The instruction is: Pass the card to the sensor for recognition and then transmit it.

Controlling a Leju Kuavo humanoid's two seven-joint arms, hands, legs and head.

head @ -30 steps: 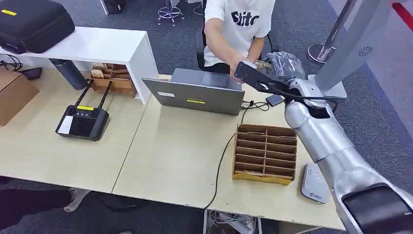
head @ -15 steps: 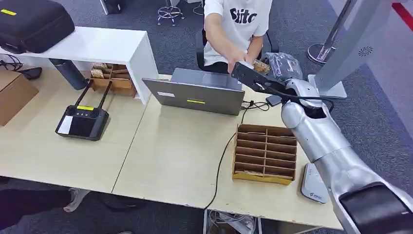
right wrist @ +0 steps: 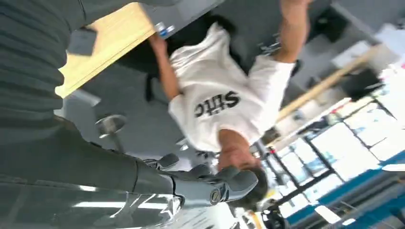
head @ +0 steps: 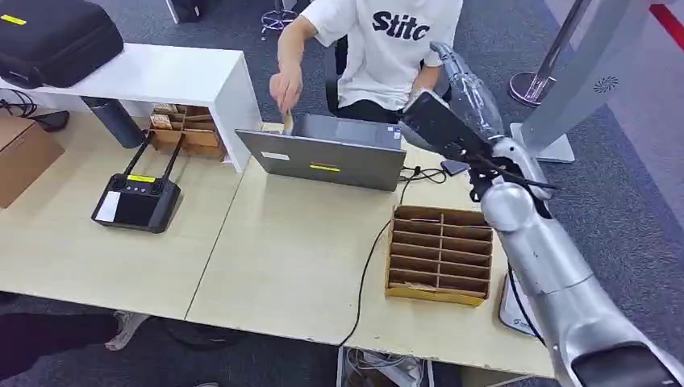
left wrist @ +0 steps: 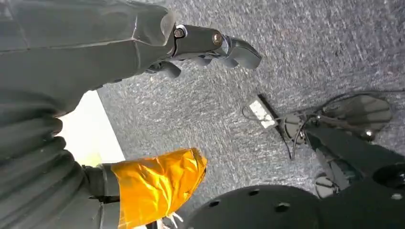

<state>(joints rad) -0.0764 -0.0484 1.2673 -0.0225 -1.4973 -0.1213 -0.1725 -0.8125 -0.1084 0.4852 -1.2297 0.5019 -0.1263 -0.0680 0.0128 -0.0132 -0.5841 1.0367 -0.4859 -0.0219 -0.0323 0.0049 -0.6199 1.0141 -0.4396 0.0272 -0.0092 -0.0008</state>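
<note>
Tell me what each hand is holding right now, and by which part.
Neither holds anything: the right hand, raised toward the person, shows bare fingers, and the left hand hangs over the carpet with nothing in it.

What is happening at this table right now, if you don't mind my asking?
The robot's right arm reaches over the table toward the seated person, its right hand raised and empty, as the right wrist view shows. The person's hand holds what looks like a card just behind the laptop. The cardboard divider box and a white reader sit by the right arm. The left hand hangs above the carpet.
</note>
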